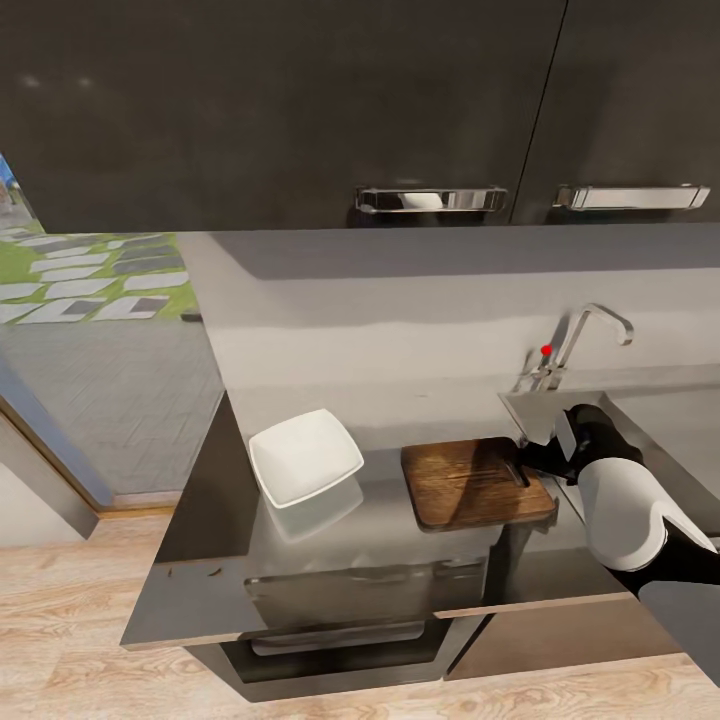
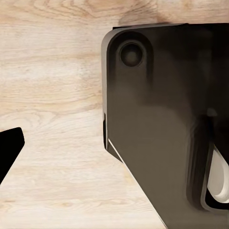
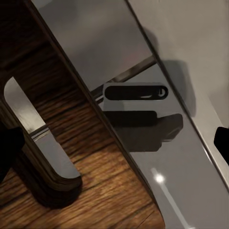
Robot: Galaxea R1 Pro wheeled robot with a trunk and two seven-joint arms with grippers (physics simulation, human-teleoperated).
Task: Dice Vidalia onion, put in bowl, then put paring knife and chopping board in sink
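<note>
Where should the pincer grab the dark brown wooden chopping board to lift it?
Probably the dark brown wooden chopping board is best gripped at its handle-slot end, nearest the grey steel sink. It lies flat on the glossy dark countertop, so pinch the strip beside the slot from above.

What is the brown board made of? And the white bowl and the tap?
The chopping board looks like dark wood: brown grain lines run across it. The bowl looks like glossy white ceramic, perhaps plastic; it is smooth and plain. The tap looks like shiny chrome metal, with bright reflections.
</note>
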